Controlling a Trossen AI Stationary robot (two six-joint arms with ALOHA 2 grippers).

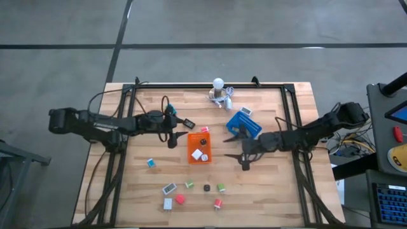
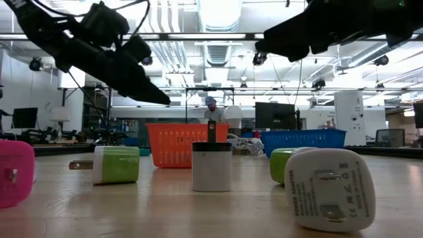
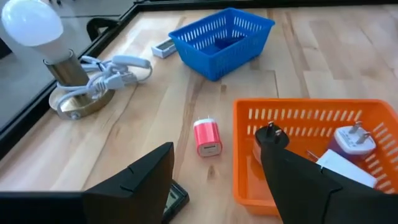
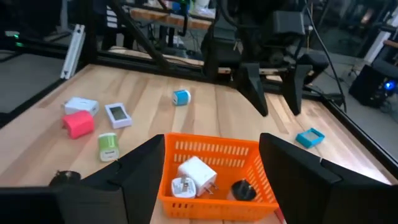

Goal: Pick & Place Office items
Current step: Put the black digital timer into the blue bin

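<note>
high view: left end effector hangs just left of the orange tray, fingers apart, nothing in them. Right end effector sits just right of that tray, fingers spread and empty too. The blue tray is behind it, and the bulb cluster is at the table's far edge.
office items: two white chargers and a black piece lie in the orange tray; a teal one sits alone to the left, and others are scattered along the near side (red, green, white, black).
low view: a white adapter is up close on the right, with a green-and-white plug and a pink block on the left. A person stands far back.
left wrist view: a red charger lies on the wood just beside the orange tray.
right wrist view: a white charger and a black plug lie inside the orange tray, straight ahead between the parted fingers.
</note>
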